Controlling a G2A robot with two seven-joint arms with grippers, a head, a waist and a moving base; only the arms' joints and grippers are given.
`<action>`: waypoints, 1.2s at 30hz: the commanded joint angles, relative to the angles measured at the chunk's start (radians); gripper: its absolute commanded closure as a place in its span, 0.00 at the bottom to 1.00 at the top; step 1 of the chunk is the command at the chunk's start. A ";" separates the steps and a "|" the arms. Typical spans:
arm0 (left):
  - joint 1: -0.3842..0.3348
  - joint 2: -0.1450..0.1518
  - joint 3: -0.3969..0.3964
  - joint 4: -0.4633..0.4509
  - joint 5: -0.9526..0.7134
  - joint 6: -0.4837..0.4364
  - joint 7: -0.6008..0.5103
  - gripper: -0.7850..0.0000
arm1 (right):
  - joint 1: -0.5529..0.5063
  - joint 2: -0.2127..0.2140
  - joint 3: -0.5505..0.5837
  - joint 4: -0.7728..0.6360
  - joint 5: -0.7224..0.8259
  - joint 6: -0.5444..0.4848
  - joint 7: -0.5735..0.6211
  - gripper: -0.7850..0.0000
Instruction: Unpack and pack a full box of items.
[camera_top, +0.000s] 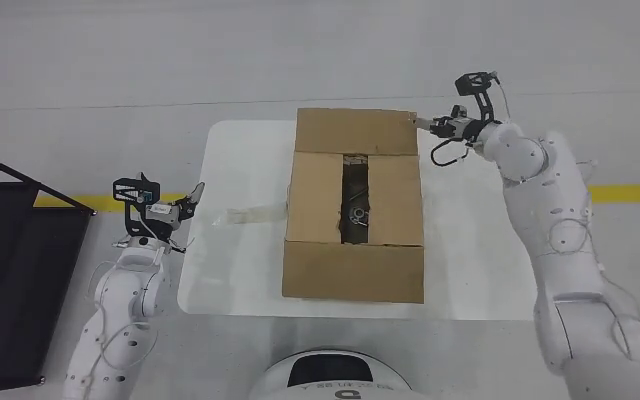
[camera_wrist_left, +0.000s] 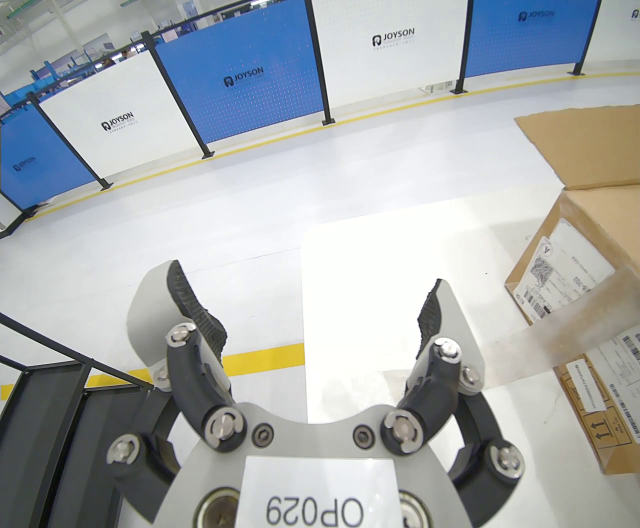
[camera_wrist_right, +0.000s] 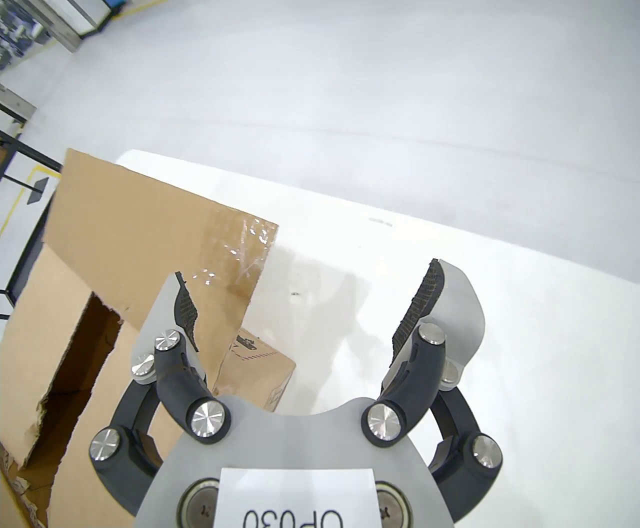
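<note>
Left gripper (camera_wrist_left: 310, 310): fingers were spread, nothing between them; sat at the table's left edge.
Right gripper (camera_wrist_right: 310, 305): fingers were spread, at the far right corner of the far flap (camera_top: 355, 130); contact couldn't be told.
Tape strip (camera_wrist_left: 565, 315): clear, ran from the box's left side toward the left gripper; touch with a finger was unclear.
Box (camera_top: 355, 255): cardboard, mid-table; 2 top flaps lay nearly shut with a dark gap between them, contents too dim to name.
Table (camera_top: 240, 270): white, under the box.
</note>
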 joint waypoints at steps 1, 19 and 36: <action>0.000 0.000 0.000 0.000 0.000 0.000 0.000 0.00 | -0.157 0.024 0.113 -0.193 0.001 -0.051 -0.055 0.00; 0.000 0.000 0.000 0.000 0.000 0.000 0.000 0.00 | -0.495 0.051 0.280 -0.476 0.022 -0.216 -0.179 0.00; 0.000 0.000 0.000 0.000 0.000 0.000 0.000 0.00 | -0.072 0.020 -0.239 -0.106 0.768 -0.208 0.428 0.00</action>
